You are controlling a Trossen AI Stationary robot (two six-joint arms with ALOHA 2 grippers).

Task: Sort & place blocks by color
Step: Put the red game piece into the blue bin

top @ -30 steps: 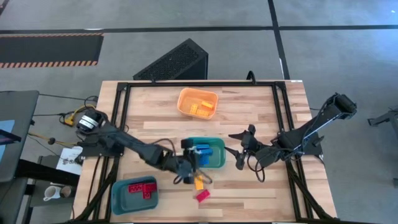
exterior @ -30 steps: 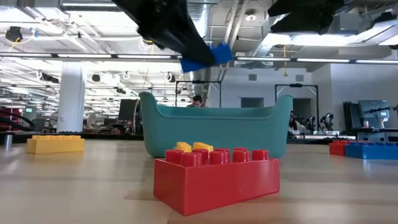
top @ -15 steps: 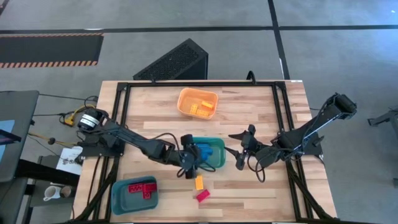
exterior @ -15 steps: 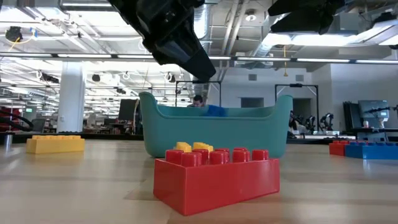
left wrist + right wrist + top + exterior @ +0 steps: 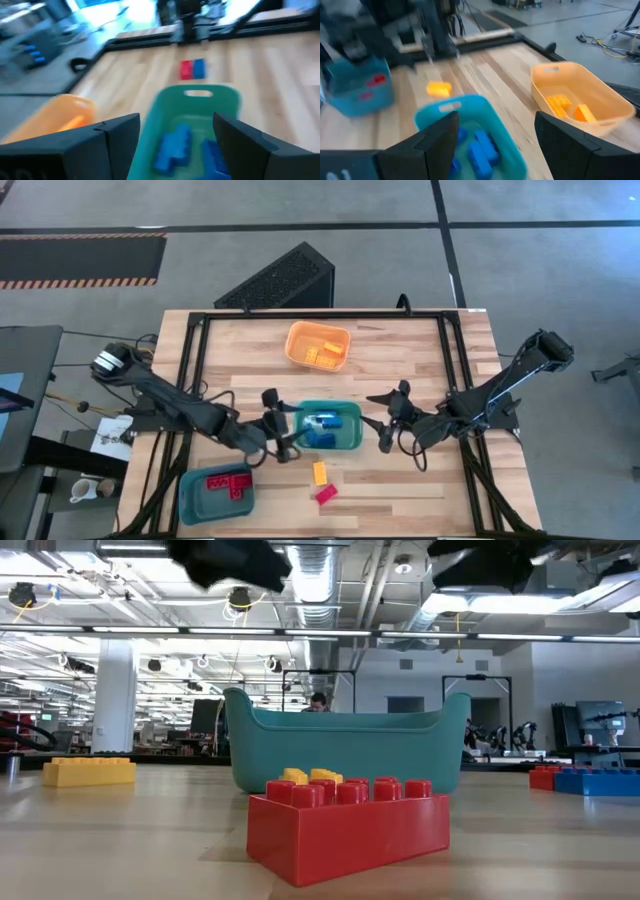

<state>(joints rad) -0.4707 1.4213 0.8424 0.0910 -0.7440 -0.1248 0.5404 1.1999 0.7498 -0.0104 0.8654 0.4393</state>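
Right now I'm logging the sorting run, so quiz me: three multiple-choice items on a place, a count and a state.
1. Where are most of the blue blocks?
A. orange bin
B. teal bin
C. bare table

2. How many blocks lie loose on the table near the teal bin?
A. five
B. four
C. none

3. How is the left gripper?
A. shut on a block
B. open, empty
C. out of view

Answers: 1 B, most lie inside the teal bin. 2 A, two yellow blocks, two red blocks and one blue block. 3 B, fingers spread with nothing between them.
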